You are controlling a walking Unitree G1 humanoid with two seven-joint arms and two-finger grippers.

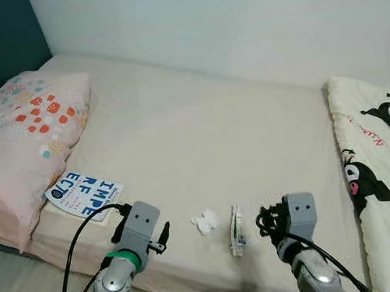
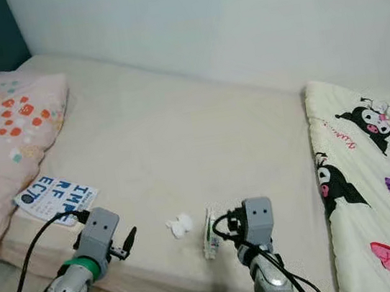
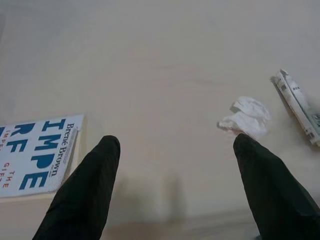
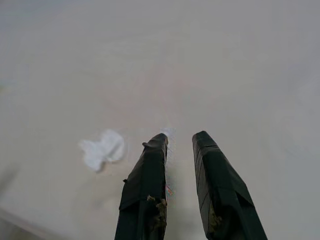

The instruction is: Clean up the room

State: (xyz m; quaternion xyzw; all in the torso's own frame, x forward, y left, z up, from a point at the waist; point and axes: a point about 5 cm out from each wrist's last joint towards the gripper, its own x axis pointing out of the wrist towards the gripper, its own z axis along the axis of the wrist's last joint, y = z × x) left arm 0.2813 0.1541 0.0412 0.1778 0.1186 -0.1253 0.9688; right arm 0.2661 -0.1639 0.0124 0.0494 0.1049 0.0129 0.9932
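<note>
White tissue lies near the bed edge, at one o'clock from my wide-open left claw. Right claw, nearly closed and empty, hovers beside the packet, ready to pinch.

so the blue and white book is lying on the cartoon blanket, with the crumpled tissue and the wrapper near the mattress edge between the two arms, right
Not quite. The blue and white book lies on the bare mattress beside the pink pillow, not on the cartoon blanket, as the left eye view shows. The crumpled tissue and wrapper do sit near the mattress edge between the arms.
</note>
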